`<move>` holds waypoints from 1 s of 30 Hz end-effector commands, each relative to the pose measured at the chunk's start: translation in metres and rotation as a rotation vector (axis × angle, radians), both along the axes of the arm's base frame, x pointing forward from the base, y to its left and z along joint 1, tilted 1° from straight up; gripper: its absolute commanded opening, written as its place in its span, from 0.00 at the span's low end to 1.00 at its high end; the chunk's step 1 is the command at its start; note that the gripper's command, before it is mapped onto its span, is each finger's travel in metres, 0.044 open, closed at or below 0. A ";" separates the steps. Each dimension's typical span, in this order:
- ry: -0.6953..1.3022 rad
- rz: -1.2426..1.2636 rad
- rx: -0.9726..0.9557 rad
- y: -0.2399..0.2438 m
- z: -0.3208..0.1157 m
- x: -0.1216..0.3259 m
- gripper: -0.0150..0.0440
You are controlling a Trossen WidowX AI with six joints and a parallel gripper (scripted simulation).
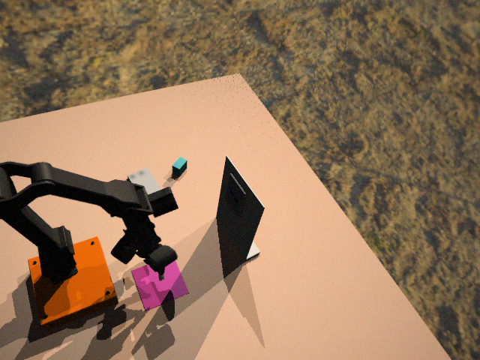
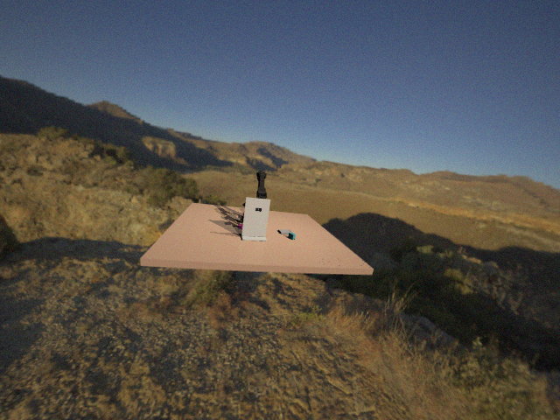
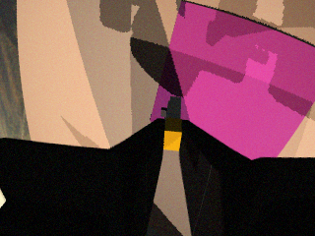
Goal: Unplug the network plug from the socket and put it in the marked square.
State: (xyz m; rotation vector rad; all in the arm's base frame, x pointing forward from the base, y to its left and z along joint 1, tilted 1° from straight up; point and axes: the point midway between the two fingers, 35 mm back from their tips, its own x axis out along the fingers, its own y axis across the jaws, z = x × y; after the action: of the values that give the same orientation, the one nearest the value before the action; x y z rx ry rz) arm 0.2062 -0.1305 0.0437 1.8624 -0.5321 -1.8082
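Note:
The plug [image 1: 161, 277] [image 3: 173, 108] is a small dark piece with a yellow part behind it in the wrist view. My gripper [image 1: 160, 271] [image 3: 171, 127] is shut on it and points down, holding it above the marked magenta square [image 1: 178, 286] [image 3: 236, 113]. A dark shadow falls beside the plug; its exact height above the square is hard to tell. The upright panel [image 1: 240, 228] [image 2: 255, 223] stands apart from the gripper, and its socket openings [image 1: 235, 196] [image 2: 258, 209] show no plug. The thin tab cannot be made out clearly.
A light grey slab [image 1: 144, 178] [image 2: 284, 232] lies behind the forearm, near a teal block [image 1: 179, 165] [image 2: 291, 235]. The orange base plate [image 1: 91, 271] is left of the square. The panel's white foot [image 1: 253, 251] [image 2: 254, 238] rests on the table [image 1: 310, 271] [image 2: 199, 253].

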 end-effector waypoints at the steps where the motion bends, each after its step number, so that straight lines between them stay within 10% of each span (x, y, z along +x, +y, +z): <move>1: 0.004 -0.005 -0.005 -0.001 -0.006 -0.001 0.25; 30: 0.005 -0.005 -0.005 -0.001 -0.045 -0.003 0.25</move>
State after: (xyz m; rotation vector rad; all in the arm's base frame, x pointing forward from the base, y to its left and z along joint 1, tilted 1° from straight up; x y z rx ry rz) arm 0.2037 -0.1311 0.0000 1.8614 -0.5360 -1.8125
